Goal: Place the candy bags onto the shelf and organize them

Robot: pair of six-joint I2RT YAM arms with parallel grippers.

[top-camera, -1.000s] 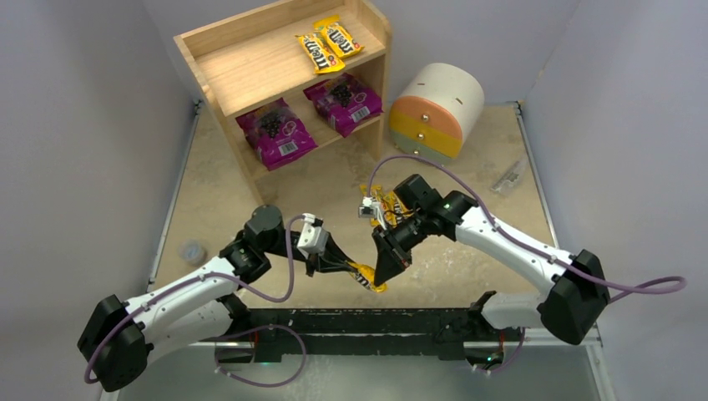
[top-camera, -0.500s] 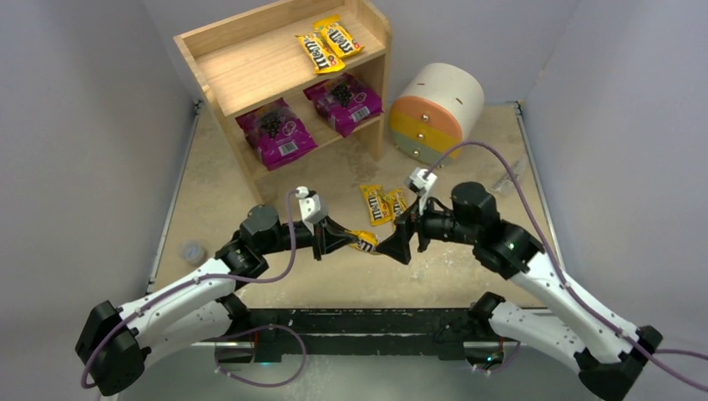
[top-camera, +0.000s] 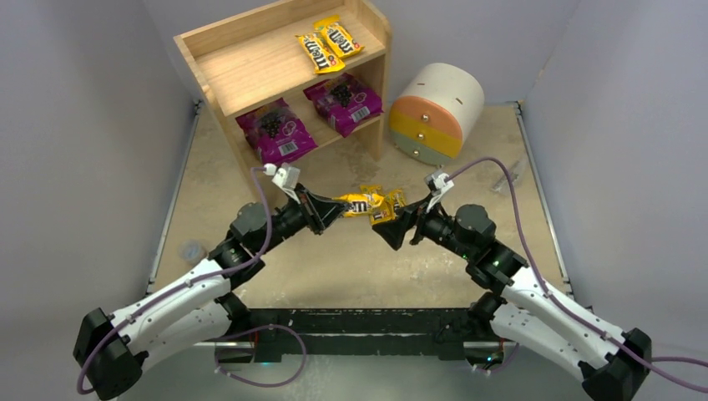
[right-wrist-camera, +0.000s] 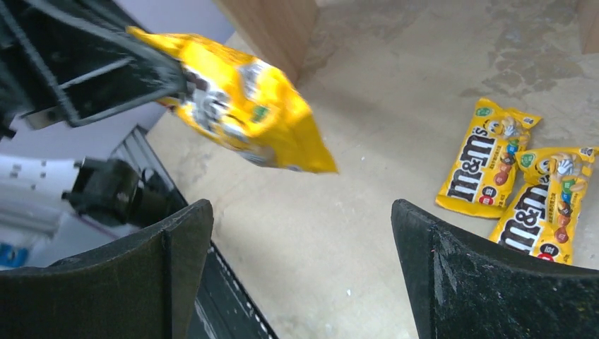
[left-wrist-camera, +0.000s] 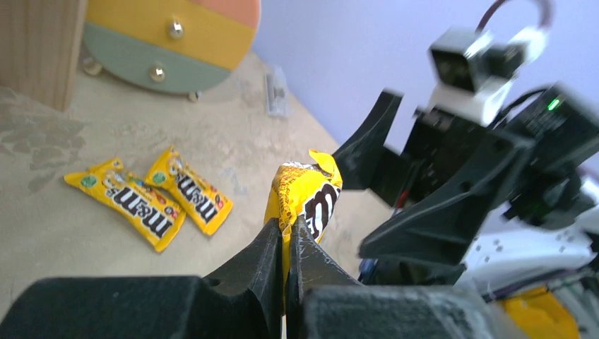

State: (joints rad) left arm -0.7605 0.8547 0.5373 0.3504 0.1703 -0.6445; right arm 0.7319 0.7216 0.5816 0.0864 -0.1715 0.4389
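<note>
My left gripper (top-camera: pixel 338 209) (left-wrist-camera: pixel 286 222) is shut on one end of a yellow M&M's packet (top-camera: pixel 357 203) (left-wrist-camera: pixel 305 194) (right-wrist-camera: pixel 244 106), holding it in the air above the table's middle. My right gripper (top-camera: pixel 391 232) (right-wrist-camera: pixel 302 205) stands wide open just right of it, with nothing between its fingers. Two more yellow packets (left-wrist-camera: pixel 127 201) (right-wrist-camera: pixel 487 159) lie side by side on the table under the held one. The wooden shelf (top-camera: pixel 209 63) at the back left carries two yellow packets (top-camera: pixel 327 43) on its top tier. Its lower tier holds two magenta bags (top-camera: pixel 275 132) (top-camera: pixel 342 102).
A round white drum (top-camera: pixel 436 109) with coloured drawers stands right of the shelf. A small grey tool (top-camera: pixel 508 177) lies at the right edge, and a small round object (top-camera: pixel 194 251) sits near the left edge. Grey walls close in both sides.
The right gripper opened and let go of the yellow packet, then moved toward the shelf. The left arm lifted the packet up and away from the near edge, toward the shelf.
</note>
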